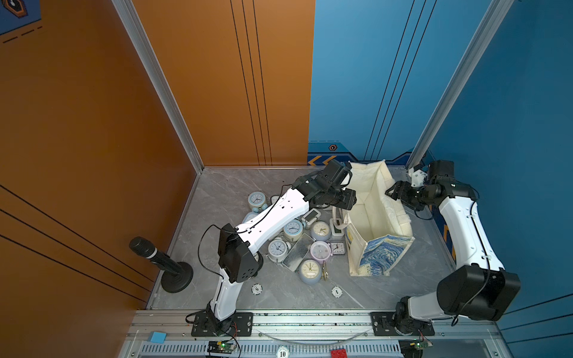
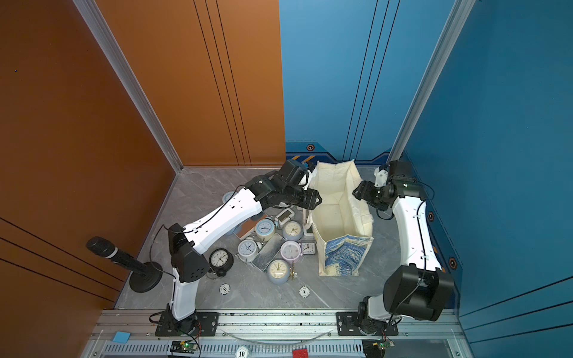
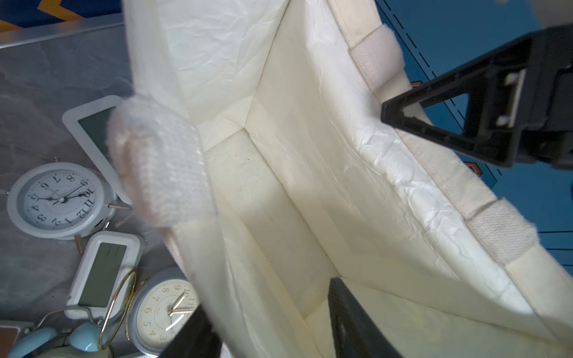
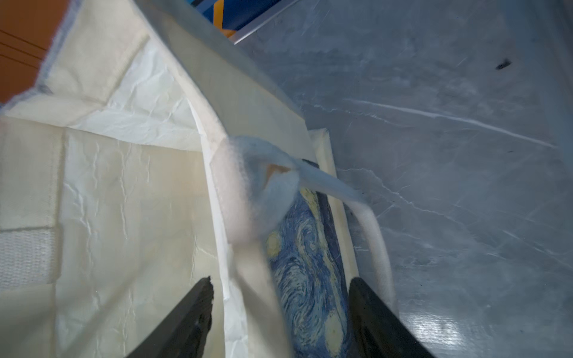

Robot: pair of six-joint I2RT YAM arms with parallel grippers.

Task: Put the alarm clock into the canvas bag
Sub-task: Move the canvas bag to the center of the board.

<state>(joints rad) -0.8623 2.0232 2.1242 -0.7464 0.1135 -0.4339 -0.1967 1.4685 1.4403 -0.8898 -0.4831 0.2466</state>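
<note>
Canvas bag (image 1: 383, 254): upright on the grey table (image 1: 235, 186), mouth wide open, cream lining showing down to the bottom, blue-and-yellow swirl print on the end panel nearest the arm bases.
Left gripper (image 3: 273, 325): at the bag's left long wall, roughly midway along the rim.
Left fingers (image 3: 350, 316): spread, one over the lining inside the bag and one outside it, with the wall between them and not pinched.
Right gripper (image 4: 279, 322): at the bag's opposite long wall, facing the left one across the mouth.
Right fingers (image 4: 189, 322): spread, one on the lining side and one on the printed side, with gaps to the cloth on both sides.
Alarm clocks (image 1: 320, 231): heaped on the table just beside the bag's left wall, all outside it (round dial faces mixed with flat digital ones).
Webbing handle (image 4: 372, 235): hanging down outside the bag's right wall, next to the outer right finger.
Microphone (image 1: 161, 260): on its round stand, well apart from the bag, beyond the clock heap.
White chips (image 1: 336, 291): two, flat on the table, off the bag's printed end.
</note>
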